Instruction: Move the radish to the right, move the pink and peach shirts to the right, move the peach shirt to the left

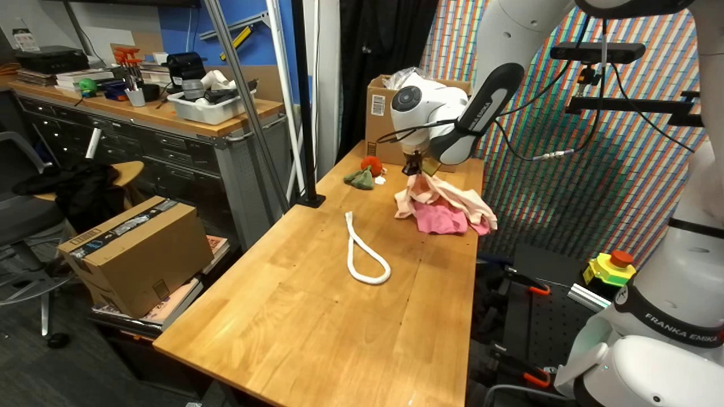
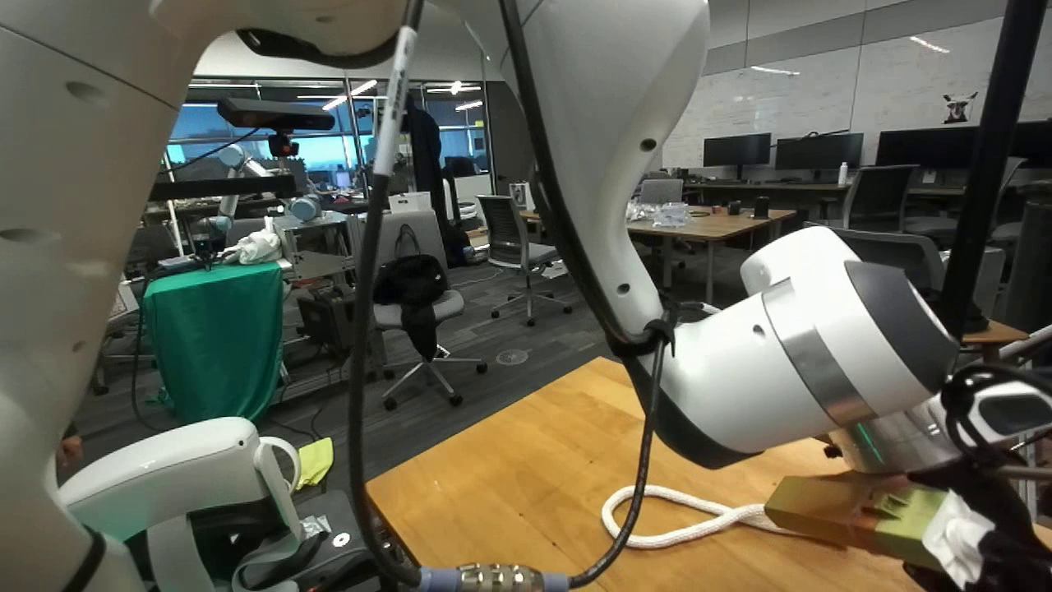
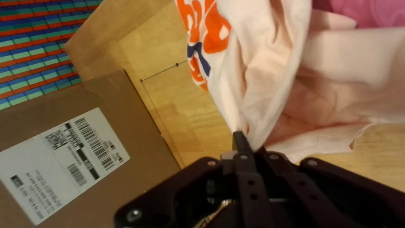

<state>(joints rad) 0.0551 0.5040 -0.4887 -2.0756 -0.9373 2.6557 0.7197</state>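
Note:
The peach shirt point(image 1: 461, 199) lies crumpled partly over the pink shirt point(image 1: 441, 219) near the table's far end, in an exterior view. My gripper point(image 1: 414, 164) is above the peach shirt's far edge. In the wrist view, my gripper point(image 3: 253, 144) is shut on a gathered fold of the peach shirt point(image 3: 262, 63), pulled up to a point. The pink shirt point(image 3: 379, 12) shows at the top right there. The radish point(image 1: 371, 165), red with green leaves point(image 1: 361, 180), lies beside the shirts, apart from them. The radish is out of view in the wrist view.
A white rope loop point(image 1: 370, 279) lies mid-table; the rope also shows in an exterior view point(image 2: 649, 541). A cardboard box point(image 1: 380, 129) stands at the table's far end, close to the gripper in the wrist view point(image 3: 139, 117). A black post point(image 1: 306, 141) rises at the table's edge.

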